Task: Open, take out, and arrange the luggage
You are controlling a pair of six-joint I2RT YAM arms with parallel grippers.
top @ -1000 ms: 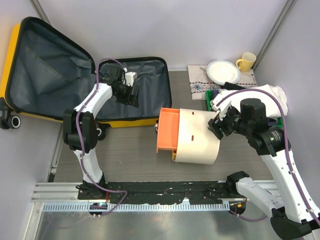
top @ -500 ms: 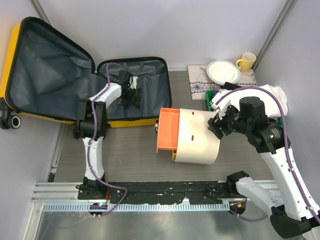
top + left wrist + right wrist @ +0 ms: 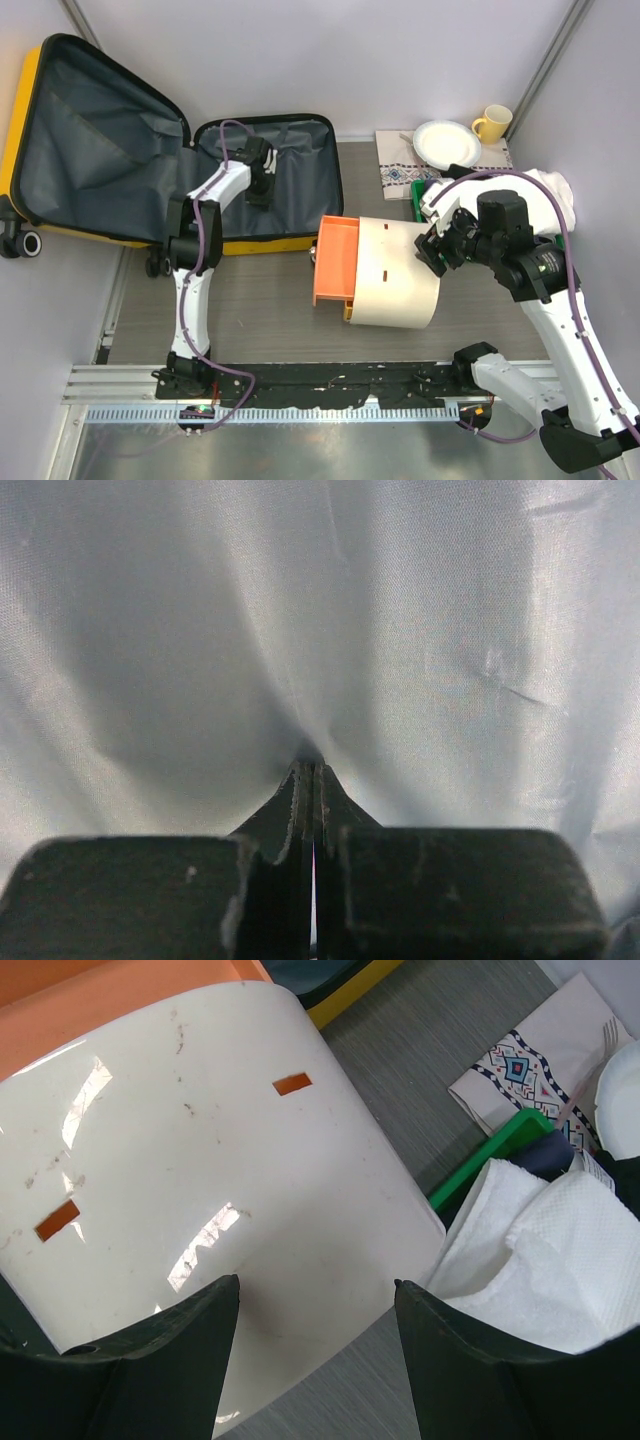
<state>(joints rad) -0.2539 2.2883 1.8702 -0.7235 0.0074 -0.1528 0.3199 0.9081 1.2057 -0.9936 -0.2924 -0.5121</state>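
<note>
The luggage [image 3: 100, 140] sits at the far left of the table [image 3: 270, 310], lying wide open. Its lid half stands tilted up at the far left, yellow shell outside, dark grey lining [image 3: 300, 160] inside. The base half lies flat just to the right of it, its yellow edge facing the near side.

The left arm reaches across into that flat base half, and the left gripper [image 3: 258, 188] is down on the fabric near the middle. From the left wrist it is plain: the left gripper [image 3: 310, 772] has its fingers [image 3: 285, 815] pressed together with only a sliver between them. The lining [image 3: 420, 630] puckers to a point right at the tips, so a fold of cloth is pinched there.

Over on the right, the cream cylinder [image 3: 395, 275] lies on its side in the middle of the table. Its orange end [image 3: 335, 260] faces left, just beside the near right corner of the luggage.

The right gripper [image 3: 432, 250] hangs at the cylinder's right end. From the right wrist, the right gripper [image 3: 315, 1290] is spread wide, holding nothing, with the cylinder's curved wall [image 3: 220, 1150] below.

Just right of it is the green tray [image 3: 495, 1145] with a white cloth [image 3: 560, 1250] piled in it. At the far right lie a patterned napkin [image 3: 395, 165], a white plate [image 3: 446, 140] and a yellow mug [image 3: 492, 122].
</note>
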